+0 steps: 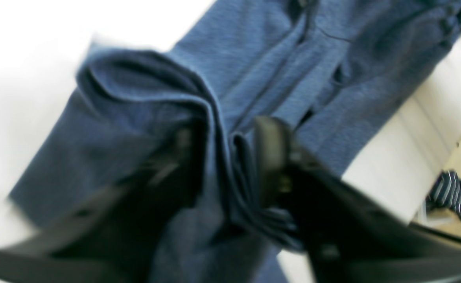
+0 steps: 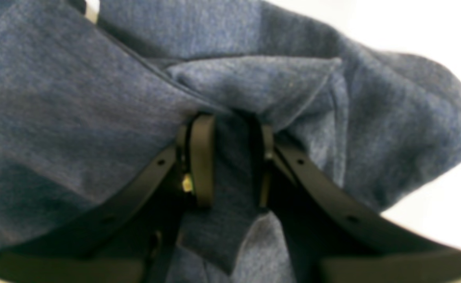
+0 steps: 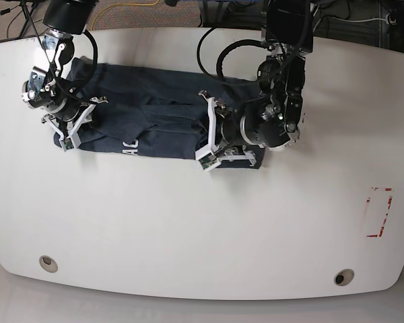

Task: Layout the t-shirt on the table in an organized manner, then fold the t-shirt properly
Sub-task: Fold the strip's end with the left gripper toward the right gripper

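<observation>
Now working the t-shirt (image 3: 155, 124) with both grippers. Spread as a long dark band on the far half of the table (image 3: 188, 229), long axis side to side in the base view, white lettering showing along the near edge. Rumpled, with folds and creases through the middle, not yet flat.

At the base view's left end: right gripper (image 2: 232, 161), clamped on a bunched fold of the t-shirt, cloth filling the narrow gap between the pads and draping over both sides.

Right of the band's middle in the base view: left gripper (image 1: 226, 165), jaws standing apart with a thick ridge of blue cloth between them. Blurred, but opening and letting that ridge go.

Probably the laying-out step, early in the task, with no proper fold made.

Hinges on one relation: long axis running straight from one gripper to the other, the right gripper near its own end, the left one nearer the middle. Calls for pulling apart along that line to draw the creases out, and risks dragging the whole band sideways if only the right end is gripped.
</observation>
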You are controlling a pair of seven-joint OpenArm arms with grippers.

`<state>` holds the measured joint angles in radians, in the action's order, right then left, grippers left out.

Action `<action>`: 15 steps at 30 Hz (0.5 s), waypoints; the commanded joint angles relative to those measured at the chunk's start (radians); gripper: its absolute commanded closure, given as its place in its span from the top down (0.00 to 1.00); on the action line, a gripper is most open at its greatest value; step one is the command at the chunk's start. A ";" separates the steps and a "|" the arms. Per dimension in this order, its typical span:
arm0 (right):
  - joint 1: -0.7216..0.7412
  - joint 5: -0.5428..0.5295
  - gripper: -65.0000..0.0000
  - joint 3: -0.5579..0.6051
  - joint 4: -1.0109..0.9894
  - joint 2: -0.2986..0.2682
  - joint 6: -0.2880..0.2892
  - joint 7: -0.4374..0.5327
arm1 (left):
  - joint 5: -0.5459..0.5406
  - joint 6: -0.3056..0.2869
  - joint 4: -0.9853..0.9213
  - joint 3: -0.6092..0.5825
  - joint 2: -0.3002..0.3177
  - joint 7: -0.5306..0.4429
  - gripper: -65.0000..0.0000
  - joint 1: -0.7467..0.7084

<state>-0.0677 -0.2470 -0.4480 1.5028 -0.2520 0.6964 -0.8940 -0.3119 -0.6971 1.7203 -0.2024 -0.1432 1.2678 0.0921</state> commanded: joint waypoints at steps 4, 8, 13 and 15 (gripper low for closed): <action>0.001 0.007 0.21 -0.002 0.008 -0.008 0.002 -0.021 | -0.025 -0.001 0.039 -0.095 -0.014 -0.013 0.44 0.048; 0.001 0.007 0.21 -0.002 0.008 -0.008 0.002 -0.021 | -0.026 -0.001 0.125 -0.108 -0.014 0.036 0.44 0.064; -0.001 0.007 0.21 -0.002 0.008 -0.010 0.002 -0.021 | -0.025 -0.001 0.160 -0.064 -0.014 0.056 0.44 0.065; -0.001 0.007 0.21 -0.002 0.008 -0.010 0.002 -0.021 | -0.025 -0.001 0.159 -0.029 0.021 0.054 0.44 0.065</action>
<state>-0.0681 -0.2470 -0.4480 1.5036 -0.2520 0.6964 -0.8932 -0.3340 -0.6971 1.8656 -0.2565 -0.1455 1.3281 0.1444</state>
